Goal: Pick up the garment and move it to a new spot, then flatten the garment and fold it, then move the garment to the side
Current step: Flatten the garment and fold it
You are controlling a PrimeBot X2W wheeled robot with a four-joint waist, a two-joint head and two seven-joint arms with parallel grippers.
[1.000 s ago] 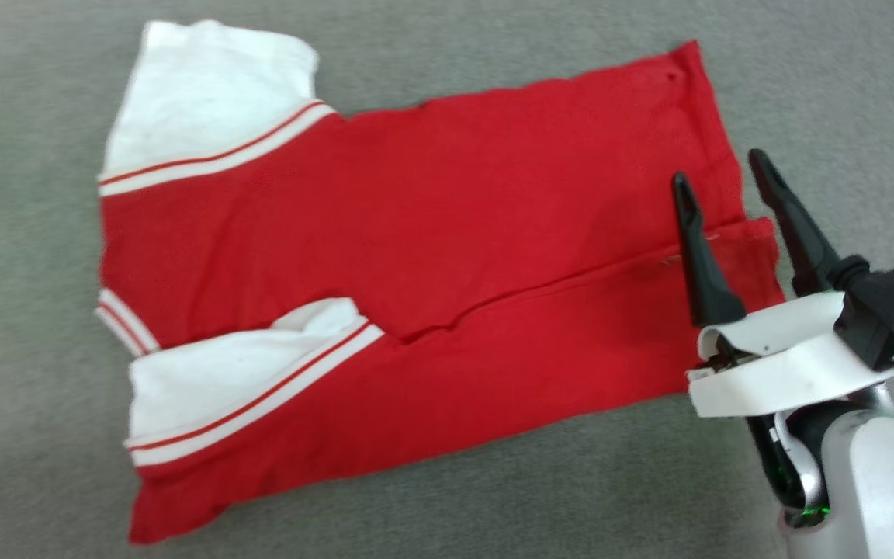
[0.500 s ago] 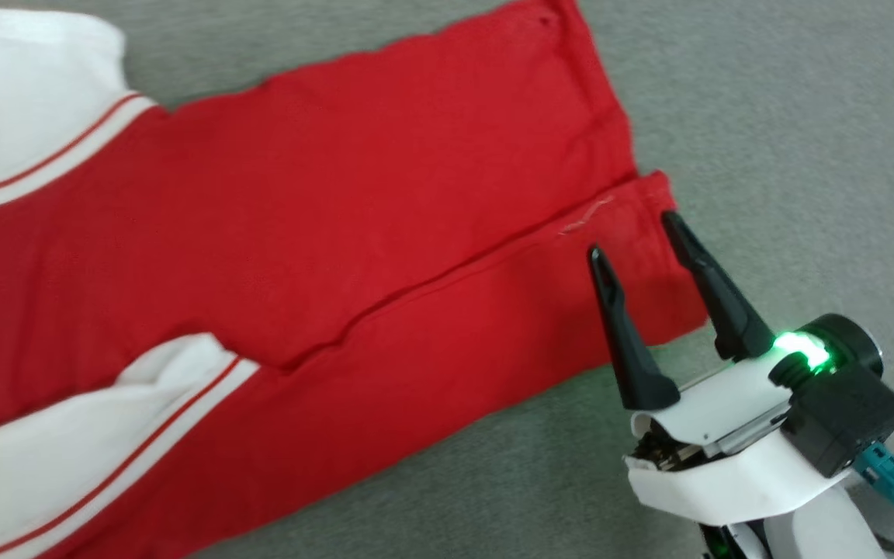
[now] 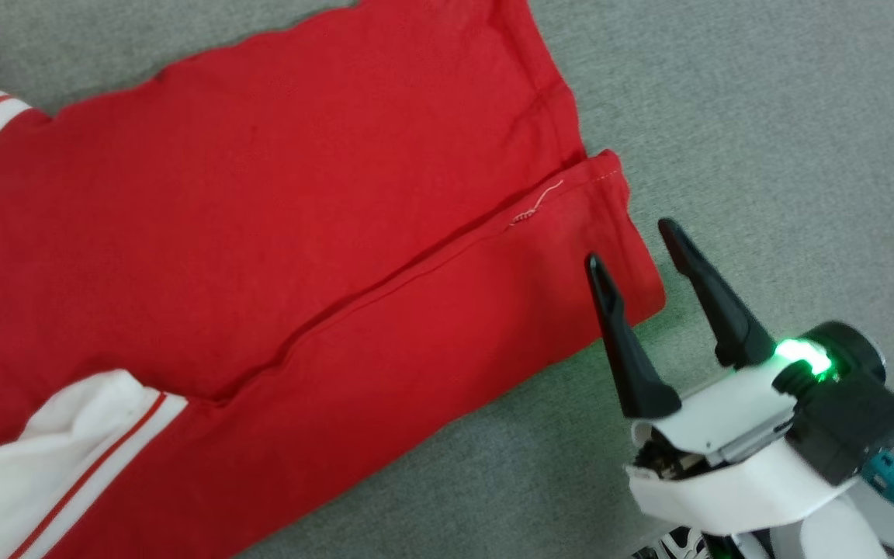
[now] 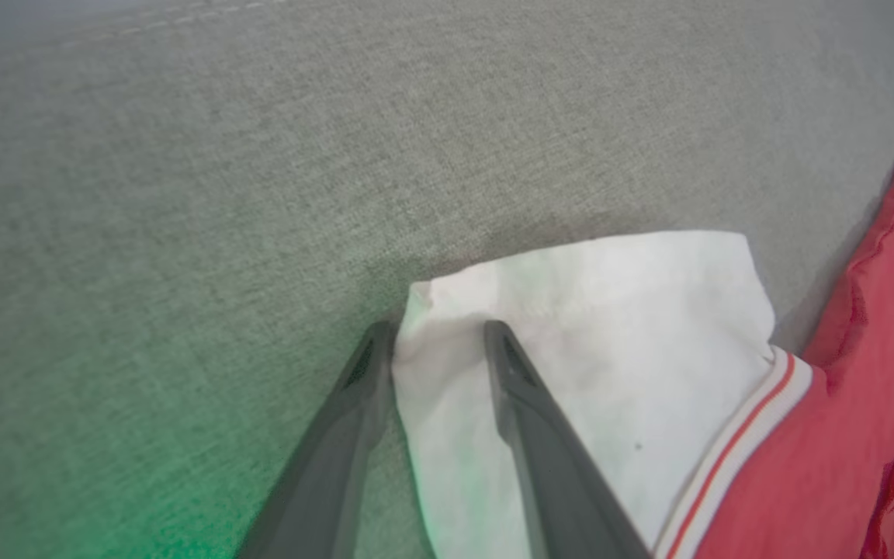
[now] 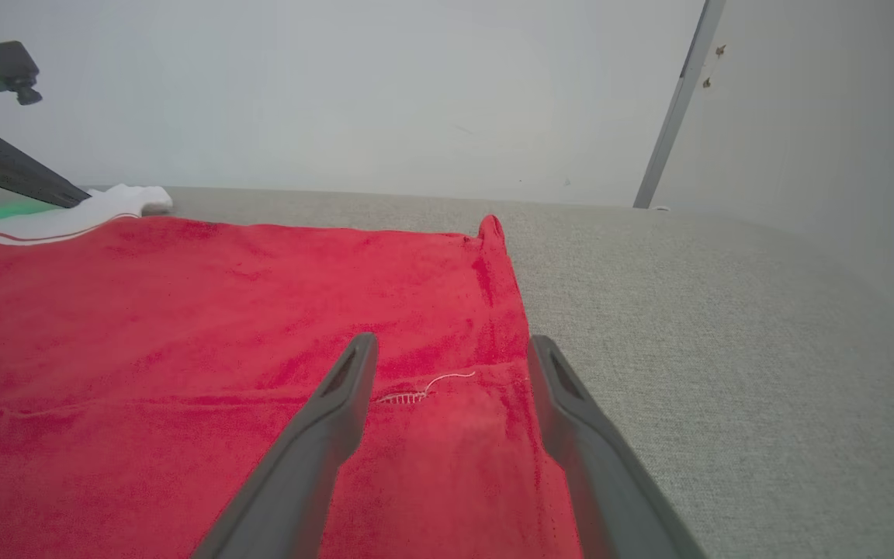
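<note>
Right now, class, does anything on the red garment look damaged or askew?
A loose pale thread curls from the garment's folded edge near the hem, just ahead of the right gripper; stitching looks undone.

text readable: none | numbers, labels, brands, signs: none legible | garment (image 3: 261, 233): only plain red and white cloth faces up

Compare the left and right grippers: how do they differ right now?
The left gripper straddles the edge of the white sleeve; the right gripper hangs over the red hem corner of the garment. The left's jaws stand narrower than the right's. Both are open, gripping nothing.
</note>
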